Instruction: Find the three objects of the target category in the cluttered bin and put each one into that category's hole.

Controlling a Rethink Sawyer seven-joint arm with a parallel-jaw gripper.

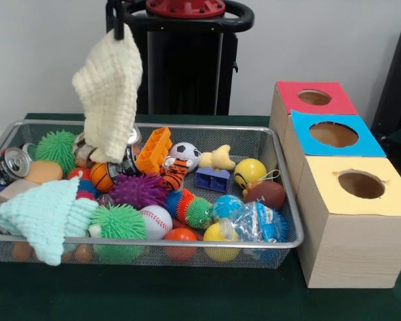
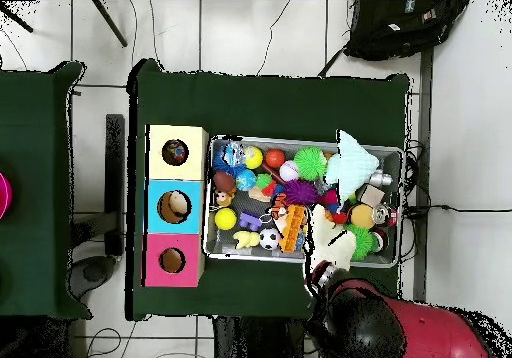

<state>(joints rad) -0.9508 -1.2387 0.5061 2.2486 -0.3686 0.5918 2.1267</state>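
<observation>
The black tool (image 1: 118, 25) is clamped on a cream knitted cloth (image 1: 109, 93), which hangs above the wire mesh bin (image 1: 281, 200) near its left far corner.

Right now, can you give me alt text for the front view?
A cream knitted cloth hangs from the claw above a wire bin crammed with balls and toys. A mint knitted cloth drapes over the bin's corner, and three wooden boxes with holes stand beside it.
</observation>
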